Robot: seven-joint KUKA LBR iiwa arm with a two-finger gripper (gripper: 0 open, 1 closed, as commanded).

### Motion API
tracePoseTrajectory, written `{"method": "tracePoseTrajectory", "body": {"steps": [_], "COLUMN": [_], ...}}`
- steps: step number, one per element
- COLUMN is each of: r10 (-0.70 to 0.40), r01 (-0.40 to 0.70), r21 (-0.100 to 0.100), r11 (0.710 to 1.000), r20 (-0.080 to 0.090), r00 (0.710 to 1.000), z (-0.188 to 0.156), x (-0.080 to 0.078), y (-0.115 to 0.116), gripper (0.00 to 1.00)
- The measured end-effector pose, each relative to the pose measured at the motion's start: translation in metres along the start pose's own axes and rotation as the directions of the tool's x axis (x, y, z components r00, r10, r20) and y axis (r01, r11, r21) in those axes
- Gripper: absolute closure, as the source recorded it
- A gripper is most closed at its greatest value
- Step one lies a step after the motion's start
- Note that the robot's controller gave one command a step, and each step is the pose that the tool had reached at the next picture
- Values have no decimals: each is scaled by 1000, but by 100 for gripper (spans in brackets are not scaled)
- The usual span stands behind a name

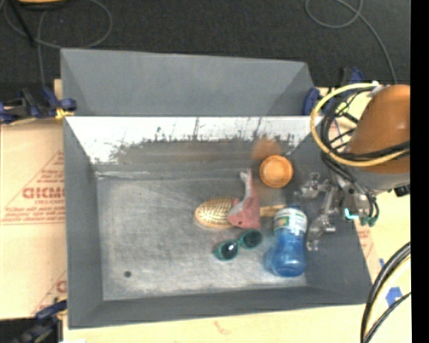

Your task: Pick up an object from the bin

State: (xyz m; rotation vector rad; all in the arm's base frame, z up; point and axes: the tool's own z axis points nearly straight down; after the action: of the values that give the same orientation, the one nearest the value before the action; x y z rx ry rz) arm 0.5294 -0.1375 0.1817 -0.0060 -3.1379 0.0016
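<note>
Bottle [289, 243] — blue, white-capped — was found lying at the right end of the bin [200, 95], just left of the gripper [319, 211], its long axis set across the reach. Whether the gripper was spread or pressed together could not be told.

In the grey bin [164, 270] we see an orange bowl [276, 171], a gold ribbed brush [213, 214], a pink toy [246, 206] and teal sunglasses [237, 246]. The bottle [289, 252] is blue, its label white and green.
</note>
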Motion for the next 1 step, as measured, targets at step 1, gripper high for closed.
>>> {"method": "tracePoseTrajectory", "body": {"steps": [1], "r10": [-3], "r01": [3], "r21": [2], "r11": [1000], "r20": [8], "r00": [1000], "z": [-4], "x": [-2], "y": [0], "gripper": [0]}}
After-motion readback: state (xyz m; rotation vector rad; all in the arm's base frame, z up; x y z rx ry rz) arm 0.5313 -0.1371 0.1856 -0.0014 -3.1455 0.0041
